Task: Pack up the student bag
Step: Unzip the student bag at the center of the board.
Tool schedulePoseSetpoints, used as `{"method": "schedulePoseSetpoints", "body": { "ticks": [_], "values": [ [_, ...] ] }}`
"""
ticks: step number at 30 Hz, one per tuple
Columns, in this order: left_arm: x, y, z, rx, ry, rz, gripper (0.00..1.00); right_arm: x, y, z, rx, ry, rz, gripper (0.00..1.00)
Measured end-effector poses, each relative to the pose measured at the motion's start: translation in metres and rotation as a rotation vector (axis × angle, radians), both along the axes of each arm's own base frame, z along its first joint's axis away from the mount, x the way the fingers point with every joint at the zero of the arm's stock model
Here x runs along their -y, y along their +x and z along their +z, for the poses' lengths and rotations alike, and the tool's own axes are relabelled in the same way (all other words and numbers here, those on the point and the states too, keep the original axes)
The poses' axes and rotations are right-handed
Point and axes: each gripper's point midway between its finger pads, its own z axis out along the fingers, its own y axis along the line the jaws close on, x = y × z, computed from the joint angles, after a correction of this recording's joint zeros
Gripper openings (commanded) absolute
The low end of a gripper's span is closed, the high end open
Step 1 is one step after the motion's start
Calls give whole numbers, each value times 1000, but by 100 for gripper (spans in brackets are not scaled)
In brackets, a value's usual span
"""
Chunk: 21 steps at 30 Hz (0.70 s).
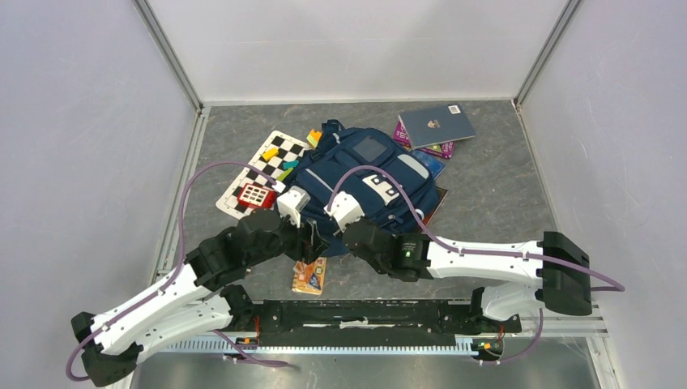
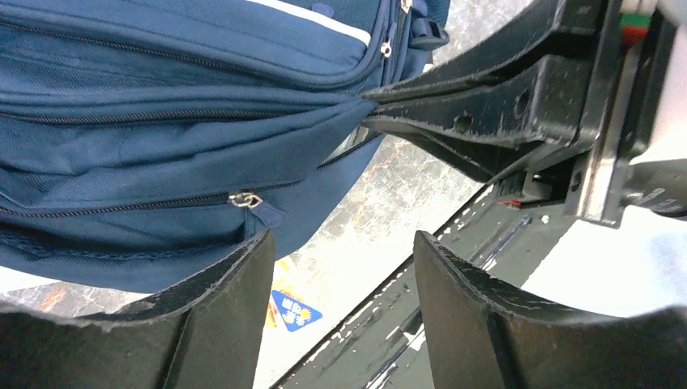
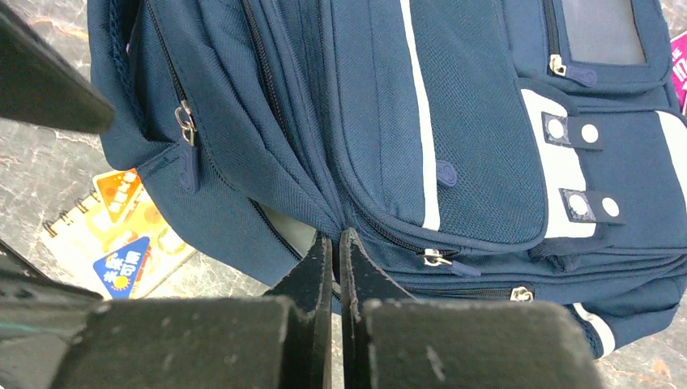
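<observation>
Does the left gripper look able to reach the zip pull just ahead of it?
Probably yes: the left gripper is open just short of the zip pull on the student bag, nothing between.

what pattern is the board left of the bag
Black-and-white checks; the board shows best in the top external view.

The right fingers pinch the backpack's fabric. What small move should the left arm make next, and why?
Probably ease the left fingers forward onto the zipper pull and close on it. They stand open just short of that pull, while the right fingers are shut on fabric of the backpack, bracing it for unzipping.
</observation>
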Motion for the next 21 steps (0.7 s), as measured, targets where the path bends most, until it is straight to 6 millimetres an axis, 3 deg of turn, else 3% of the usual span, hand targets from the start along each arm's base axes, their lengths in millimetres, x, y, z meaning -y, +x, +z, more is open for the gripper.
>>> {"method": "schedulePoseSetpoints", "body": {
  "ticks": [4, 9, 16, 21],
  "values": [
    [0, 1, 1, 32, 16, 17, 69, -1, 4, 2, -31, 27, -19, 0],
    [-10, 13, 3, 77, 33, 103, 61, -2, 4, 1, -58, 47, -27, 0],
    [-22, 33, -19, 56, 130, 261, 59, -4, 3, -1, -82, 63, -29, 0],
    [-23, 39, -22, 51, 138, 311, 58, -6, 2, -5, -94, 59, -25, 0]
  ]
}}
